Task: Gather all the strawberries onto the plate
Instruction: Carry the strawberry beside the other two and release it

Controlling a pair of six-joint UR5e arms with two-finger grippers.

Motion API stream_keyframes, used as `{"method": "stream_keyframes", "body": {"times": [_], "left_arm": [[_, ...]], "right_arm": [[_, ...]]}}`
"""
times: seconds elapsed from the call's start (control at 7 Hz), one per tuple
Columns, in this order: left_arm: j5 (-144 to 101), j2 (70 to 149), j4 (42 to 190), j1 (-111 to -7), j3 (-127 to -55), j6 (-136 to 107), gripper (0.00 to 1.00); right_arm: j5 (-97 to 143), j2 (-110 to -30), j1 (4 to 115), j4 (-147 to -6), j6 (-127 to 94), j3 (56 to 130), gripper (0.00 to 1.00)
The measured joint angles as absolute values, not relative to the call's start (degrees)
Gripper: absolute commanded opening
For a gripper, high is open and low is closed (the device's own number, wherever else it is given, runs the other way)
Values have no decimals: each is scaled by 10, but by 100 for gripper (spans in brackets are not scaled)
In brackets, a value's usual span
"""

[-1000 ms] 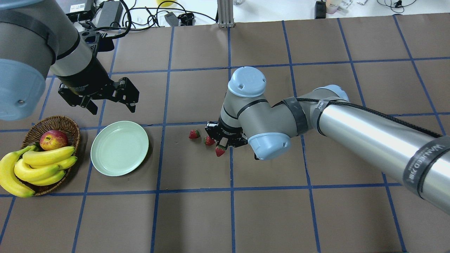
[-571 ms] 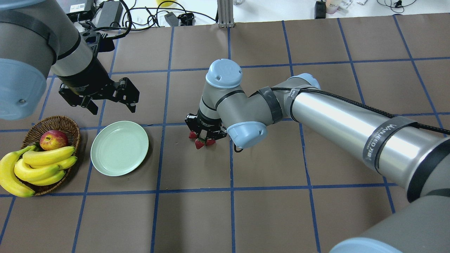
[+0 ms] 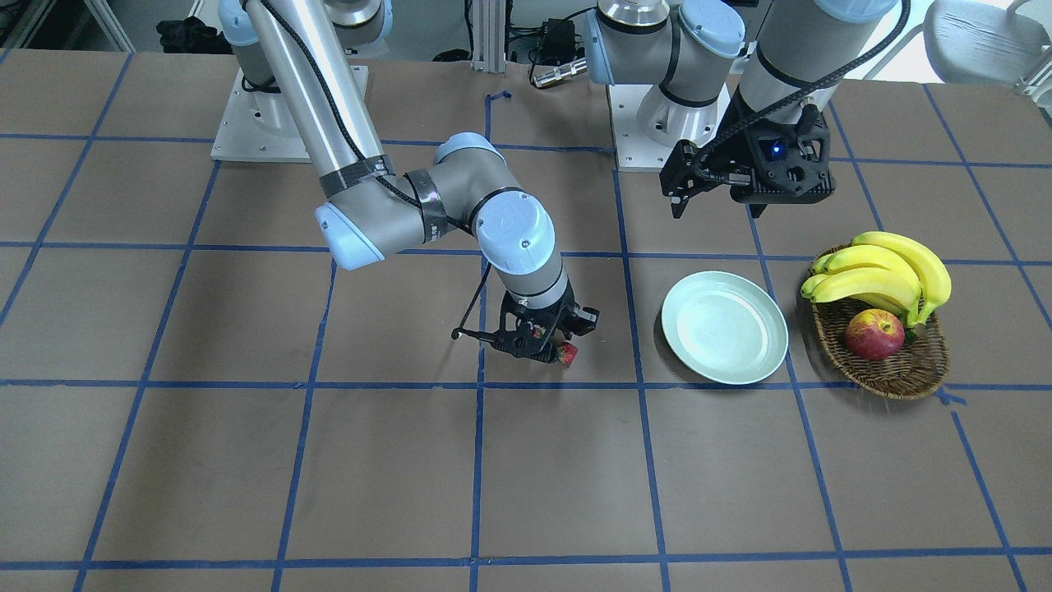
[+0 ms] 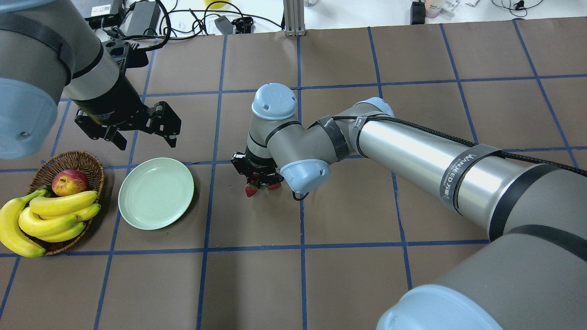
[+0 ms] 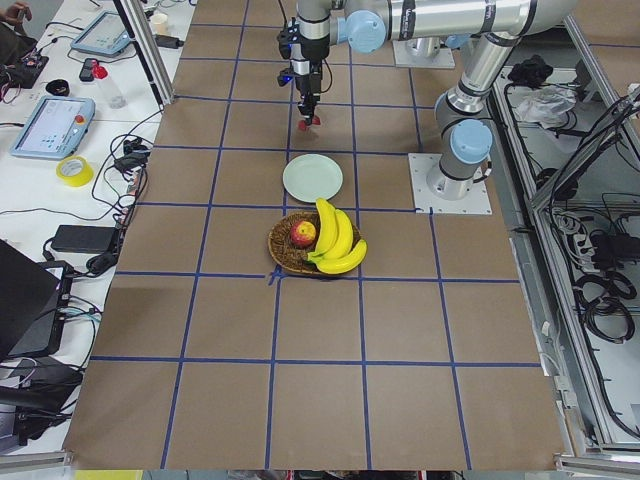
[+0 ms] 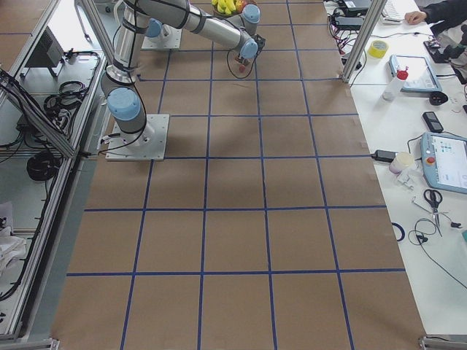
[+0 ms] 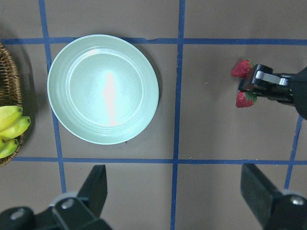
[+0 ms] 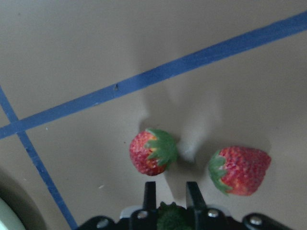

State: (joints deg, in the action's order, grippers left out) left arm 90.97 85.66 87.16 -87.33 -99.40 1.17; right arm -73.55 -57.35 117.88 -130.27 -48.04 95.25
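My right gripper [image 4: 257,180] hangs low over the table's middle, shut on a strawberry [image 4: 251,190]. In the right wrist view only that berry's green cap [image 8: 165,219] shows between the fingers. Two more strawberries [image 8: 152,152] [image 8: 240,170] lie on the brown paper just beneath it. One of these strawberries [image 4: 275,185] peeks out beside the gripper in the overhead view. The pale green plate [image 4: 156,193] sits empty, a short way to the gripper's left. My left gripper [image 4: 146,128] hovers open beyond the plate and holds nothing.
A wicker basket [image 4: 75,158] left of the plate holds bananas [image 4: 59,211] and an apple [image 4: 69,182]. Cables and power bricks [image 4: 146,20] lie along the far left table edge. Blue tape lines grid the brown paper.
My right arm has swung left with the strawberry in its gripper, from the right end of the berry group to over the left end. The left arm has stayed put.
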Motion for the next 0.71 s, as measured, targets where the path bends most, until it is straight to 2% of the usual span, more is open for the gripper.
{"method": "stream_keyframes", "body": {"times": [0.14,0.29,0.43,0.71], "left_arm": [[909,860,870,-873,-994,12,100],[908,863,868,-873,-994,13,100],[907,864,868,-873,-994,12,100],[907,865,869,-873,-995,12,100]], "right_arm": [[-737,-572,1179,-1302,-480,953,43],[-739,-571,1179,-1302,-480,953,90],[-739,-571,1179,-1301,-481,954,97],[-739,-573,1179,-1298,-481,954,100]]}}
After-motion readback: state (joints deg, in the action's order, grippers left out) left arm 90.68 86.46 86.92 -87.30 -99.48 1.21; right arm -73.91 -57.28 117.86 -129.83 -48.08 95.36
